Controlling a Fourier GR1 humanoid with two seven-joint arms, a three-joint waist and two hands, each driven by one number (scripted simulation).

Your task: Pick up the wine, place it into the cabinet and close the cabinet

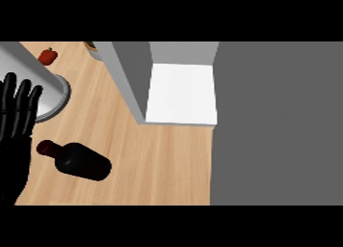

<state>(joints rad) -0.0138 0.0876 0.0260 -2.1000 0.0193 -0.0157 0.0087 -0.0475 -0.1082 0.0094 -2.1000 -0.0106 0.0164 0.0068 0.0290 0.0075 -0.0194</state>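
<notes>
The wine bottle (80,161) is dark, almost black, and sits on the wooden counter (160,164) at the lower left, its neck pointing up and to the left. My left hand (11,126) shows at the left edge just beside the bottle's neck, open with fingers straight up and nothing in it. The cabinet (181,94) is at the upper middle, open, with a white shelf inside and a grey side panel (128,77) on its left. My right hand does not show.
A red pepper (47,56) lies at the far left of the counter. A tall grey metal vessel (39,84) on a round base stands behind my left hand. A broad grey surface (281,125) fills the right side.
</notes>
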